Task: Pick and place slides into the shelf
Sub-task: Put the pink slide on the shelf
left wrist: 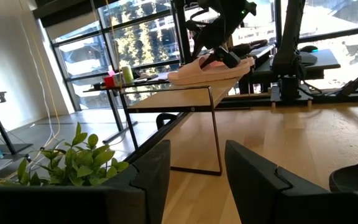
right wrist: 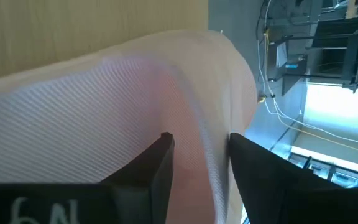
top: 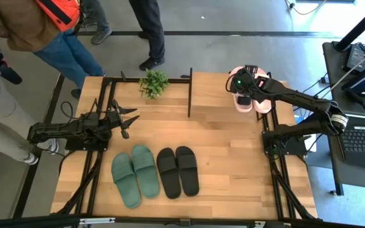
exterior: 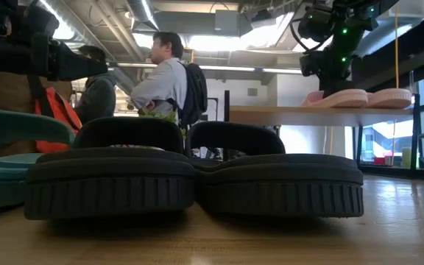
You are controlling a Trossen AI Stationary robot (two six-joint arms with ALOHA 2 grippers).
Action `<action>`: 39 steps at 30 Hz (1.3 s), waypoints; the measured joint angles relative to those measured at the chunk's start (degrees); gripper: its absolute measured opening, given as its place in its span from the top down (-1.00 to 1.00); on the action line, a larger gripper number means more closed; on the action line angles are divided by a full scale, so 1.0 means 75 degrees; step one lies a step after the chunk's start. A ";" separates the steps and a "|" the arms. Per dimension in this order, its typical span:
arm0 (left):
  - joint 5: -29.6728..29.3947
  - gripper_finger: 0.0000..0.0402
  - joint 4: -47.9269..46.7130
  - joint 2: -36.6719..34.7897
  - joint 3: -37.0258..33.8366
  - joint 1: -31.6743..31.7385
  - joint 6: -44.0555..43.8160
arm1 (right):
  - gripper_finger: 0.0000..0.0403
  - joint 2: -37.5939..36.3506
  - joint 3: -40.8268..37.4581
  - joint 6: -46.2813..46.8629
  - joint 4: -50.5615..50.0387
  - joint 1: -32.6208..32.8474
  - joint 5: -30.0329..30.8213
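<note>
Slides, left to right: muted green foam pair [top: 134,175] and black foam pair [top: 178,170] lie near the surface's near edge, long axes running near-to-far, closest to left pincer [top: 127,120], fingers apart, empty. Pale pink pair [top: 244,95] sits on light-wood shelf [top: 214,85] top at far right; right pincer [top: 242,87] astride its edge, grip cannot tell.

Pale pink foam slide sandals [top: 248,95] lie side by side, flat, on the plank top of the small light-wood, black-framed shelf [top: 211,94]. Muted green pair [top: 134,174] and black pair [top: 177,171] lie upright on the tabletop, adjacent.
</note>
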 joint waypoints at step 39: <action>0.0000 0.28 0.0000 0.0000 0.0000 0.0002 0.0000 | 0.22 -0.0006 0.0839 0.0872 -0.1381 -0.0003 -0.0988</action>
